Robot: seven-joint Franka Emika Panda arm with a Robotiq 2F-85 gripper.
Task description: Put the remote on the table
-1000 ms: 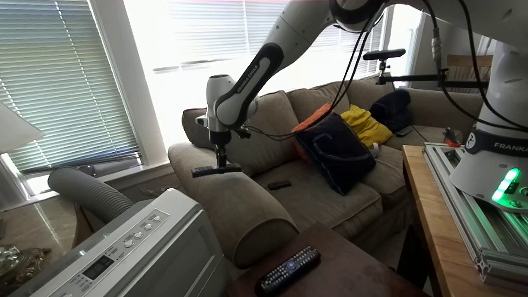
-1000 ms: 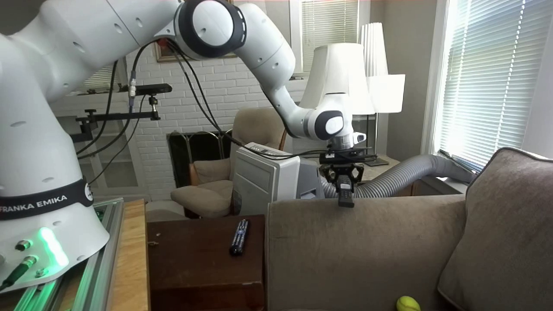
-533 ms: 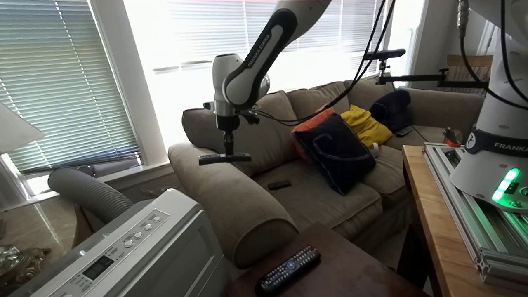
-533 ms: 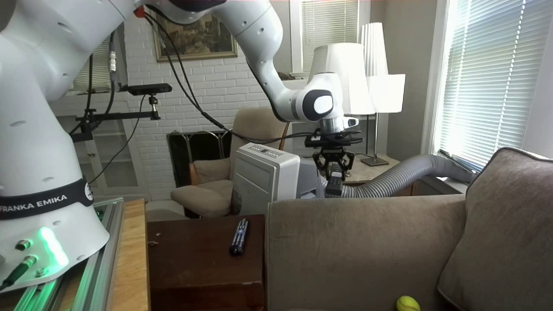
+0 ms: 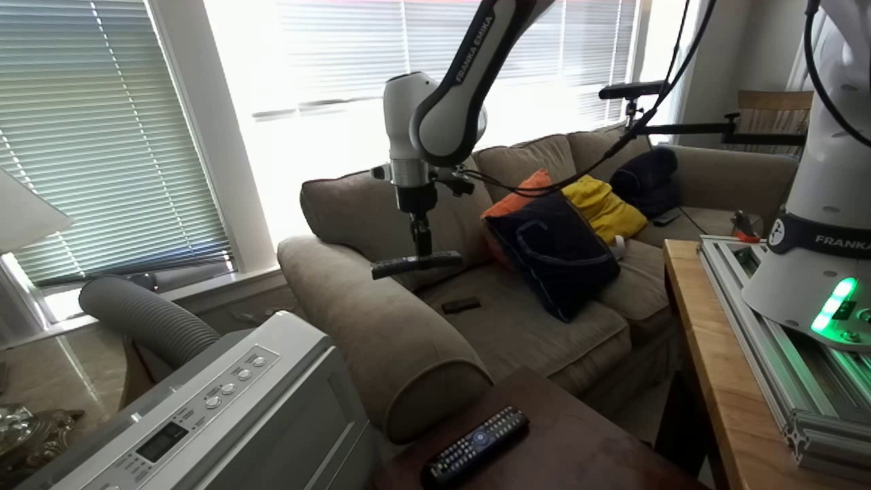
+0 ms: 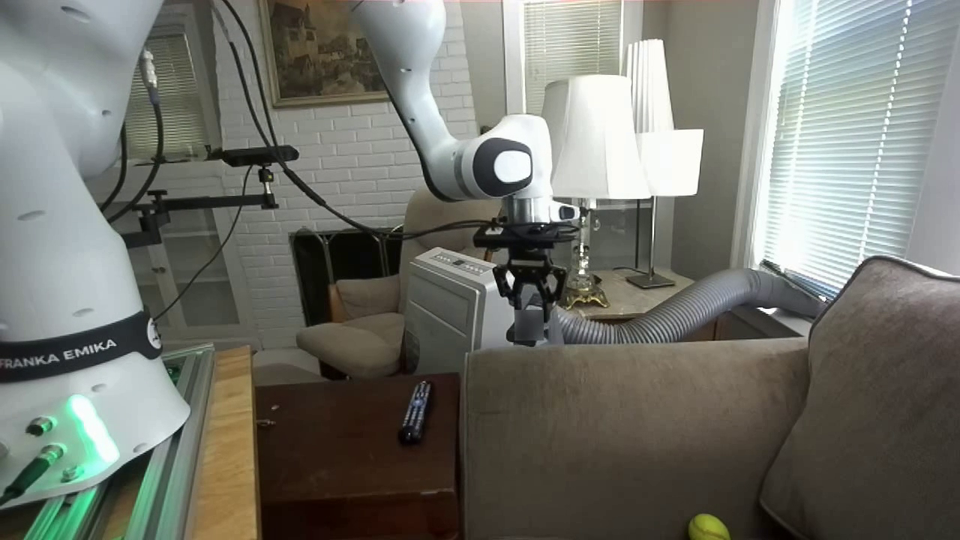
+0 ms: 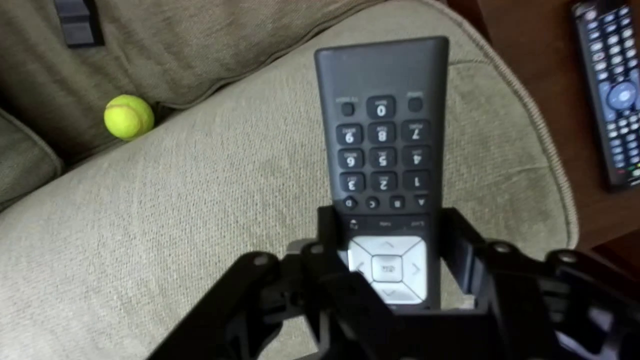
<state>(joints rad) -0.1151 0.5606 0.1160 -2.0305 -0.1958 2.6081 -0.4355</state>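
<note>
Our gripper (image 7: 389, 229) clasps the remote (image 7: 383, 150) above the sofa arm (image 7: 225, 195). Crossing too low, we could knock it loose there; aiming poorly, drop it onto the long remote (image 6: 415, 412) on the table (image 6: 341, 450).

In the wrist view, the blurred gripper (image 7: 390, 232) conceals the lower end of the held remote (image 7: 382, 75); the right edge crops the many-buttoned remote (image 7: 619, 95). In an exterior view, the bottom edge truncates the tennis ball (image 6: 708, 528) and brown wooden table (image 6: 345, 457); the held remote's markings are illegibly small.
</note>
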